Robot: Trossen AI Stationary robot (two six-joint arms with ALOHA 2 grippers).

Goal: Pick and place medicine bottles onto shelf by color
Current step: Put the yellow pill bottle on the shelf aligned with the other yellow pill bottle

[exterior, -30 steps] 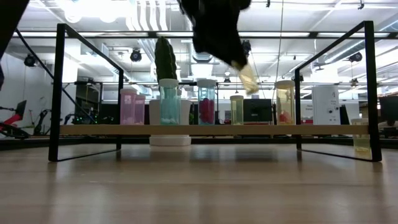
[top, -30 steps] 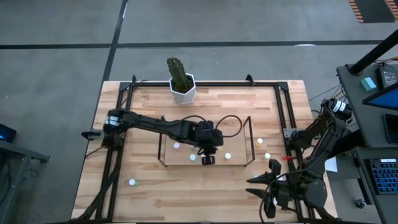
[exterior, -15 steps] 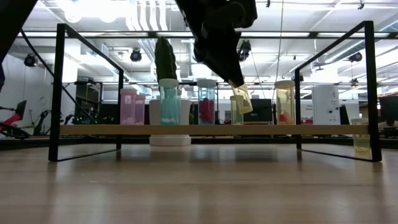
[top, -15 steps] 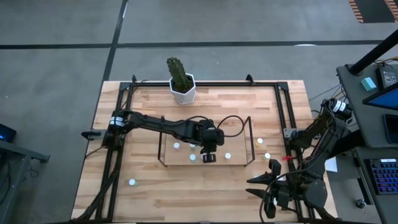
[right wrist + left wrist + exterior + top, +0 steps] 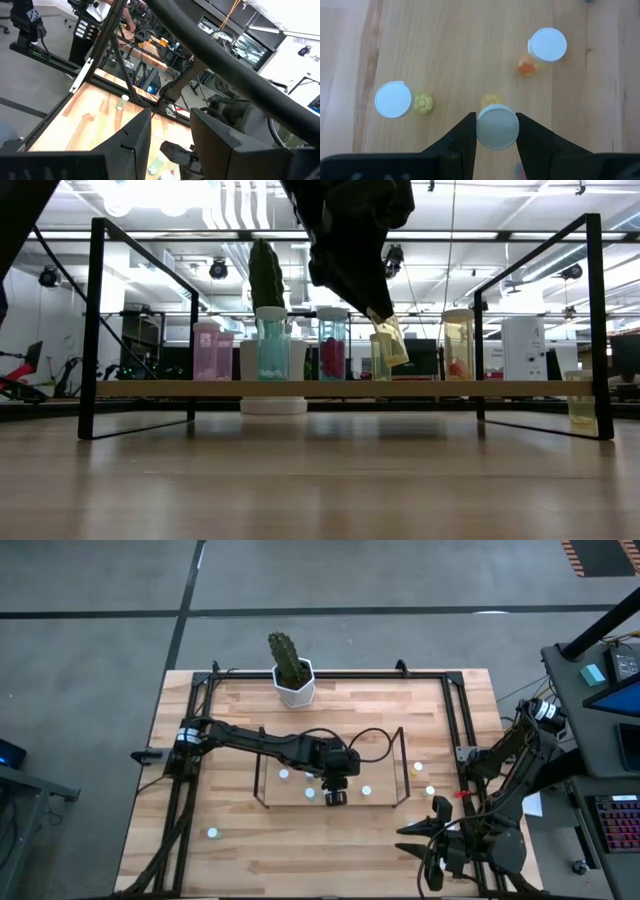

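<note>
your left gripper has its fingers clamped on a yellowish medicine bottle, tilted above the shelf; right gripper waits, fingers parted.

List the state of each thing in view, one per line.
Left gripper: shut on a yellowish bottle, tilted above the shelf.
Right gripper: open, empty, parked at the table's right edge.
Teal bottle: upright on the shelf.
Cactus pot: upright behind the shelf.
</note>
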